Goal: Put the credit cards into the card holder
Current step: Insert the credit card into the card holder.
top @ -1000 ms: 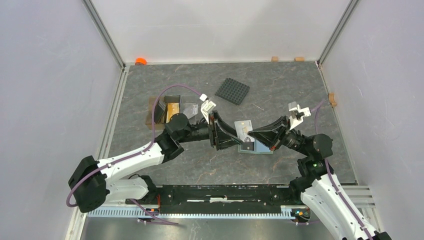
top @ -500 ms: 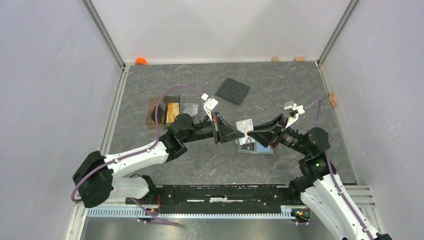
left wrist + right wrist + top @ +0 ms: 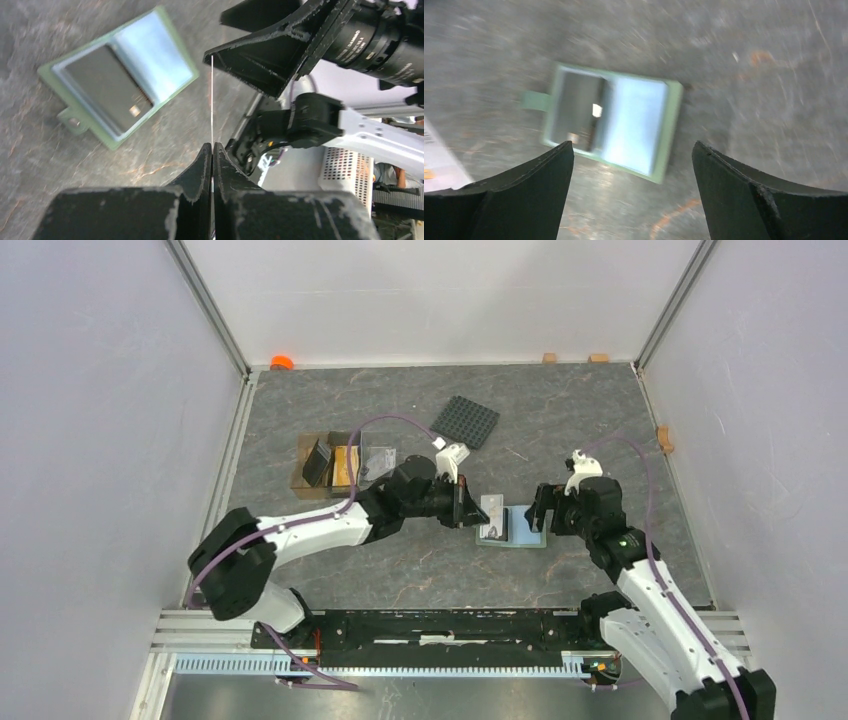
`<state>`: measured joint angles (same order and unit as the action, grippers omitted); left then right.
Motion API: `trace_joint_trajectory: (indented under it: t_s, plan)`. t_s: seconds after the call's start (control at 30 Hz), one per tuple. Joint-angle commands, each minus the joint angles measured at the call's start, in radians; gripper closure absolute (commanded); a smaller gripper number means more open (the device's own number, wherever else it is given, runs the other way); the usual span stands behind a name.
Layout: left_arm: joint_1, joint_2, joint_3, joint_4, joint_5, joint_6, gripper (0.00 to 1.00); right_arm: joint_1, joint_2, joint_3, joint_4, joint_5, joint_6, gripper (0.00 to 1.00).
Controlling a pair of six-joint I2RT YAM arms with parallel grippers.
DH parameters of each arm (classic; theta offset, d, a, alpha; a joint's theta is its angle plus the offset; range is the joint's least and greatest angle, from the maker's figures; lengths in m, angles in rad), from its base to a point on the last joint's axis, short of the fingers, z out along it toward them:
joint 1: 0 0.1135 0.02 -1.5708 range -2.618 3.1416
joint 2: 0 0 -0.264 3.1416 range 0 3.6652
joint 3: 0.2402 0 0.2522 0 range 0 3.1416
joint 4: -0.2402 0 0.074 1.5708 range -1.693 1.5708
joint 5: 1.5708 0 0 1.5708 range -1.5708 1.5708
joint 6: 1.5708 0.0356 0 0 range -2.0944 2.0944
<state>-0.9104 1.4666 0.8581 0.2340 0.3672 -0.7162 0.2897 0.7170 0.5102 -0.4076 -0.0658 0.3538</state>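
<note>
left claw (image 3: 212, 146): was clamped on a white-grey credit card (image 3: 492, 513), edge-on to its own camera | right claw (image 3: 632, 145): fingers stood wide apart, gripping nothing, over the card holder (image 3: 614, 122) | card holder: lay open on the counter (image 3: 600, 420), dark pocket up, held card near its left side | tan-gold card (image 3: 346, 462): sat in brown tray (image 3: 303, 445)

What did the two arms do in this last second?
The right arm pulled back toward its own side, jaws open. The left arm reached farther across, jaws shut on the white card, now near the card holder. The holder, brown tray and black plate stayed put.
</note>
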Motion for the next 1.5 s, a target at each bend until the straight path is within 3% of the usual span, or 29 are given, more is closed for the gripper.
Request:
trace_joint_trajectory:
  t_s: [0.0,0.27,0.7,0.9,1.07,1.2,1.47]
  plan:
    - [-0.003,0.085,0.038,-0.031,-0.005,-0.004,0.98,-0.062,0.059,-0.067,-0.01,0.073,-0.063,0.08]
    - [-0.003,0.236,0.06,0.063,0.069,-0.072,0.98,-0.137,0.161,-0.134,0.116,-0.141,-0.121,0.14]
    - [-0.001,0.29,0.096,0.009,0.085,-0.035,0.98,-0.18,0.273,-0.162,0.193,-0.27,-0.133,0.37]
    - [0.009,0.318,0.126,-0.053,0.066,-0.024,0.98,-0.191,0.311,-0.176,0.207,-0.273,-0.117,0.54]
    - [0.025,0.346,0.12,-0.021,0.093,-0.066,0.98,-0.193,0.347,-0.19,0.238,-0.306,-0.095,0.76]
    - [0.03,0.376,0.127,0.007,0.129,-0.097,0.98,-0.193,0.349,-0.196,0.241,-0.306,-0.095,0.88]
    - [0.07,0.455,0.147,0.077,0.246,-0.176,0.98,-0.193,0.342,-0.2,0.228,-0.294,-0.103,0.96]
